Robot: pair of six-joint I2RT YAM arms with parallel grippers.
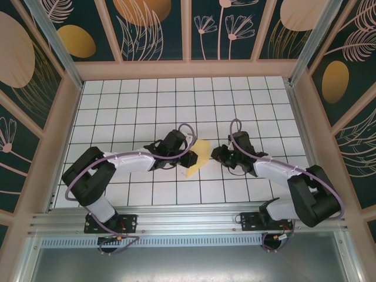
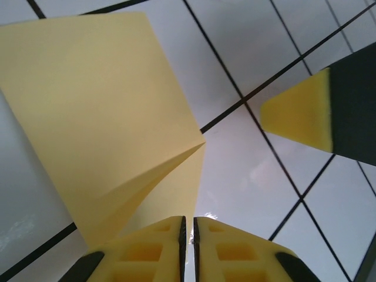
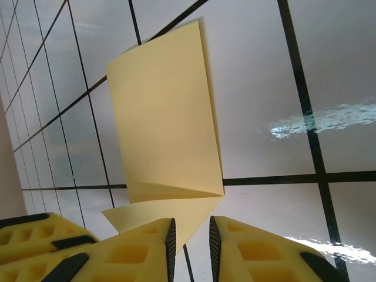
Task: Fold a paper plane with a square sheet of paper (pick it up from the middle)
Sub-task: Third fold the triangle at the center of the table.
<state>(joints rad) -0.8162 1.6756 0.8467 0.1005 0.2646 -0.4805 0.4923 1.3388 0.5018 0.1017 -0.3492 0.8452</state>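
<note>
The square sheet of paper [image 3: 164, 117], pale yellow and folded with one flap lifted off the white gridded counter [image 3: 264, 70], lies between the two arms. The left end effector [image 2: 188, 222] sits at the sheet's near edge with its pads almost together (whether they pinch the paper cannot be told). The right end effector [image 3: 191, 226] is just beside the opposite edge. Its pads are slightly apart, and the flap's corner reaches the gap between them.

Bright, even overhead light streaks glare across the white tiles [image 3: 329, 117], and my left fingers [image 2: 147, 252] blur up close.
</note>
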